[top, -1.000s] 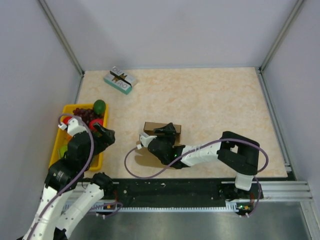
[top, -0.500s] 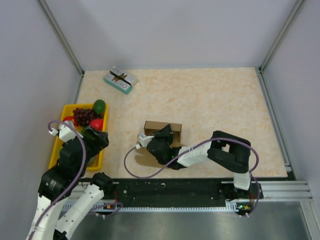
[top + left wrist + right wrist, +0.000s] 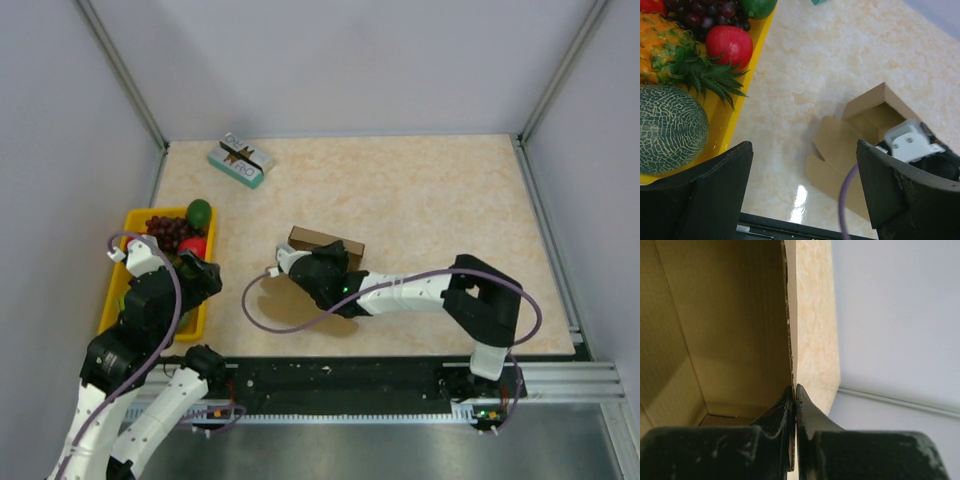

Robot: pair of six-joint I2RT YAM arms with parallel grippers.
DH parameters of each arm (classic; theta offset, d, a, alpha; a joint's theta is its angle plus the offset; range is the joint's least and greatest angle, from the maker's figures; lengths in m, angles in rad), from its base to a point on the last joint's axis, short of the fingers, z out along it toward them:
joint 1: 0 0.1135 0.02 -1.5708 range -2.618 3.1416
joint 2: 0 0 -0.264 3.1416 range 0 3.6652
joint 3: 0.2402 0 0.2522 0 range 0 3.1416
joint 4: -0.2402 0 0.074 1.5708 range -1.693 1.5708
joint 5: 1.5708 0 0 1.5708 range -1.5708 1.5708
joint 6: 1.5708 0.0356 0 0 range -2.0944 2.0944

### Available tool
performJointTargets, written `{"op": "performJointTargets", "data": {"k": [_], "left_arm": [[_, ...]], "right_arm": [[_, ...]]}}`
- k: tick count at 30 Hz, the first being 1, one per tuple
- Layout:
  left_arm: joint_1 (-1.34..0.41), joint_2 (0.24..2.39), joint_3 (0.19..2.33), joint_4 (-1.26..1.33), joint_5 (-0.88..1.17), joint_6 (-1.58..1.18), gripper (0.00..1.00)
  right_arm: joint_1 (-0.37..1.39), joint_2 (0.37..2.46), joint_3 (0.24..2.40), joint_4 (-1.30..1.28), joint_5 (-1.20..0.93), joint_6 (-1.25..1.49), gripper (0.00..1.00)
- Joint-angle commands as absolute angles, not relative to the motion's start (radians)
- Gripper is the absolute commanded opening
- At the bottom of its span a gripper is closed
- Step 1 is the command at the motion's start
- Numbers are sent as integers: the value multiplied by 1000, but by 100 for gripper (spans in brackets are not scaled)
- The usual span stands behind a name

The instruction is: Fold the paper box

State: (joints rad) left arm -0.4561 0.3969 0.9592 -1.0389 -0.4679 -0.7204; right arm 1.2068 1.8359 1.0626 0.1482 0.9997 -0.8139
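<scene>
The paper box (image 3: 327, 241) is brown cardboard, partly folded, standing mid-table with flat flaps (image 3: 832, 155) lying toward the near edge. My right gripper (image 3: 322, 264) reaches over it from the near side. In the right wrist view the right gripper (image 3: 794, 388) is shut on the thin edge of one upright wall, with the box's brown inside (image 3: 725, 330) to the left. My left gripper (image 3: 196, 272) hovers by the yellow tray. It stands open (image 3: 804, 150) and holds nothing, and the box (image 3: 870, 117) lies ahead to its right.
A yellow tray (image 3: 131, 215) at the left holds grapes, a red fruit (image 3: 730, 44), a lime, a pineapple and a melon (image 3: 667, 127). A small teal-and-white printed box (image 3: 241, 160) lies at the back left. Grey walls enclose the table.
My right gripper has shut on the box wall and shifted the box slightly toward the back left. The left arm has swung a little beside the tray, still open.
</scene>
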Motion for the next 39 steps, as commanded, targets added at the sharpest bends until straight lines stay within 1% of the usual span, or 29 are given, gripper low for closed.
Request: {"op": "performJointTargets", "data": {"k": [1, 4, 5, 6, 10, 11, 12, 17, 20, 21, 22, 24, 25, 27, 28, 32, 36, 37, 39], "left_arm": [[-451, 436, 1020, -988, -495, -647, 89], [-451, 451, 1081, -997, -521, -618, 89], [-451, 456, 1097, -1003, -523, -614, 89], [-451, 460, 1110, -1005, -520, -601, 89], [-451, 500, 1175, -1012, -486, -580, 88], [-451, 505, 1183, -1011, -456, -566, 88], [-451, 512, 1186, -1002, -440, -557, 87], [-451, 506, 1137, -927, -312, -508, 88], [-451, 512, 1079, -876, -197, -509, 88], [-449, 514, 1034, -859, -134, -515, 88], [-451, 514, 1010, -823, -100, -525, 88], [-451, 508, 926, -773, -39, -560, 87], [-451, 506, 898, -744, 30, -574, 86], [-451, 505, 820, -678, 78, -610, 85], [-451, 503, 793, -654, 116, -615, 84], [-451, 506, 707, -563, 167, -658, 84], [-451, 512, 612, -482, 212, -663, 87], [-451, 509, 598, -465, 221, -661, 87], [-451, 499, 569, -428, 248, -663, 87]], "right_arm": [[1128, 1694, 1184, -236, 869, -499, 0], [1056, 1619, 1212, -385, 734, -320, 0], [1034, 1605, 1226, -437, 653, -281, 0], [985, 1589, 1238, -493, 606, -247, 0], [859, 1530, 1255, -616, 347, -41, 0], [827, 1528, 1253, -633, 249, -8, 0], [801, 1526, 1256, -670, 208, 39, 0], [637, 1496, 1184, -686, -13, 270, 0], [580, 1505, 1125, -686, -81, 426, 0], [575, 1511, 1094, -686, -77, 472, 0], [572, 1514, 1076, -684, -74, 558, 0], [571, 1519, 1037, -677, -34, 636, 0], [571, 1513, 1020, -670, -17, 728, 0], [572, 1477, 954, -614, -8, 823, 0], [571, 1465, 940, -611, 23, 929, 0], [577, 1410, 870, -591, 38, 1138, 0], [624, 1364, 851, -586, 170, 1271, 19], [632, 1358, 850, -581, 192, 1308, 22], [643, 1333, 851, -565, 192, 1336, 32]]}}
